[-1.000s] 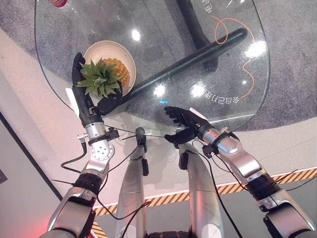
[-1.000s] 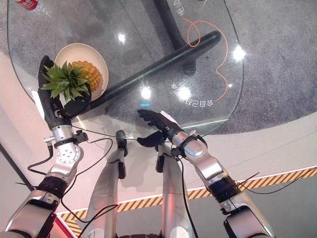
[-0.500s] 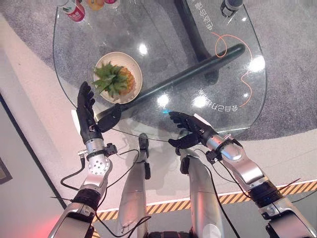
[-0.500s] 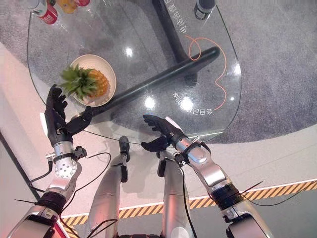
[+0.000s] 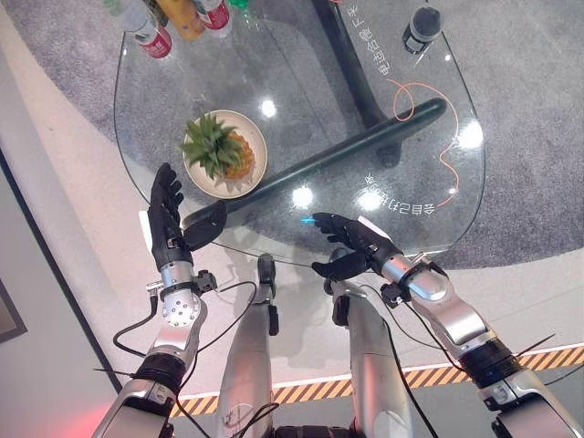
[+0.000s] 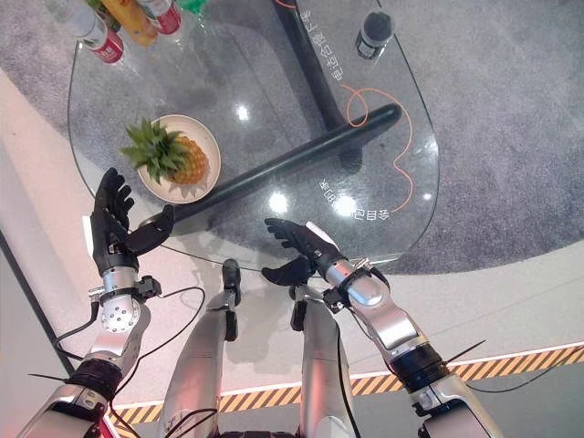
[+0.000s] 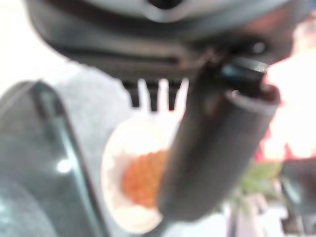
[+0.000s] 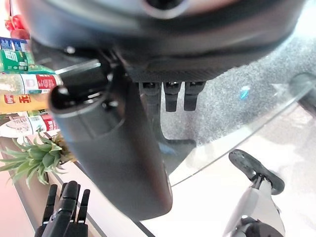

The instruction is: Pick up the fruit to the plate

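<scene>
Bottles [image 5: 173, 18] at the table's far edge are cropped.

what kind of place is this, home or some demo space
Probably a showroom or demo space, not a home: a round glass table with printed lettering, grey carpet, yellow-black hazard tape on the floor, and drink bottles beside a pineapple on a plate.

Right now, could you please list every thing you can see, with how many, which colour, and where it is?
pineapple: one, orange with green leaves, lying on the plate.
plate: one, cream, left part of the table.
glass table: one, clear, rounded.
bottles and cans: several, red, orange and clear, far left edge of the table.
dark cup: one, black, far right edge of the table.
left hand: one, dark, open, near the plate.
right hand: one, dark, open, at the table's near edge.
</scene>
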You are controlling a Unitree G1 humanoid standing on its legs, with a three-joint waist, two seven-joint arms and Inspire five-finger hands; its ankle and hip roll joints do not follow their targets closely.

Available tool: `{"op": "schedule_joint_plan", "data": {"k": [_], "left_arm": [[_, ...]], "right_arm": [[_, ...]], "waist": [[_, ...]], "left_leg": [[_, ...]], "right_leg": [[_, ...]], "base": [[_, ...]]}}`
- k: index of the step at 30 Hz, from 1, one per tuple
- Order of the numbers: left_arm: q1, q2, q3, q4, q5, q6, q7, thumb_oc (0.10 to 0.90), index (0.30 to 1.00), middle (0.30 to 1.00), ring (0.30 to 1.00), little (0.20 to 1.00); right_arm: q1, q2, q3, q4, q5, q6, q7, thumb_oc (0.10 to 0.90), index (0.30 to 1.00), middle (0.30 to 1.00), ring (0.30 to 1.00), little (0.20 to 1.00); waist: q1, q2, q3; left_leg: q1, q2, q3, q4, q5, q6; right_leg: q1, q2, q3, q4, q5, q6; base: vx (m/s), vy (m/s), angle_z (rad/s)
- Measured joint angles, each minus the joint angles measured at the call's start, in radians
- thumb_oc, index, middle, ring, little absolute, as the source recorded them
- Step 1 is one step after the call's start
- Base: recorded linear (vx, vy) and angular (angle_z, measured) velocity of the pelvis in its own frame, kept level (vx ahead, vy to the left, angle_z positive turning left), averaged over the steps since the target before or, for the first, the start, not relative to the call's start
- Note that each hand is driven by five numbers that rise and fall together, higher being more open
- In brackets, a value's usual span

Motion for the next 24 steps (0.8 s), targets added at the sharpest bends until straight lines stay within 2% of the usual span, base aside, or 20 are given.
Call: {"op": "schedule_joint_plan", "data": {"k": [7, 13, 19, 22, 24], "left_arm": [[0.131, -0.02, 0.004, 0.019, -0.057, 0.094, -0.028, 0.8, 0.9, 0.9, 0.9, 0.9], [0.267, -0.083, 0.07, 0.064, -0.165, 0.13, -0.112, 0.8, 0.9, 0.9, 0.9, 0.9], [0.297, -0.087, 0.068, 0.109, -0.188, 0.176, -0.182, 0.8, 0.9, 0.9, 0.9, 0.9], [0.3, -0.101, 0.071, 0.124, -0.21, 0.21, -0.227, 0.8, 0.9, 0.9, 0.9, 0.9], [0.305, -0.134, 0.079, 0.149, -0.247, 0.242, -0.249, 0.8, 0.9, 0.9, 0.9, 0.9]], "right_arm": [[0.104, 0.011, -0.032, 0.046, -0.019, -0.012, 0.003, 0.8, 0.9, 0.9, 0.9, 0.9], [0.235, 0.033, -0.058, 0.126, -0.021, -0.023, 0.001, 0.8, 0.9, 0.9, 0.9, 0.9], [0.273, 0.068, -0.068, 0.169, -0.02, -0.031, 0.001, 0.8, 0.9, 0.9, 0.9, 0.9], [0.284, 0.085, -0.096, 0.191, -0.019, -0.034, 0.001, 0.8, 0.9, 0.9, 0.9, 0.9], [0.29, 0.087, -0.108, 0.238, -0.019, -0.036, -0.009, 0.8, 0.9, 0.9, 0.9, 0.9]], "waist": [[0.003, 0.006, -0.002], [0.008, 0.026, -0.003], [0.012, 0.042, -0.005], [0.012, 0.058, -0.017], [0.012, 0.079, -0.046]], "left_leg": [[0.143, -0.003, -0.002, -0.063, 0.002, 0.001], [0.292, -0.008, -0.016, -0.164, 0.023, 0.007], [0.413, -0.011, -0.03, -0.226, 0.036, 0.011], [0.464, -0.012, -0.031, -0.251, 0.03, 0.011], [0.489, -0.014, -0.031, -0.274, 0.034, 0.017]], "right_leg": [[0.137, 0.004, -0.007, -0.046, -0.011, 0.007], [0.283, 0.006, -0.033, -0.117, -0.013, 0.011], [0.409, 0.007, -0.055, -0.165, -0.018, 0.017], [0.464, 0.005, -0.057, -0.193, -0.017, 0.02], [0.488, 0.007, -0.058, -0.212, -0.015, 0.025]], "base": [[0.0, 0.0, 0.0], [0.0, 0.012, 0.09], [0.02, 0.028, 0.1], [0.07, 0.037, 0.04], [0.05, 0.032, 0.02]]}}
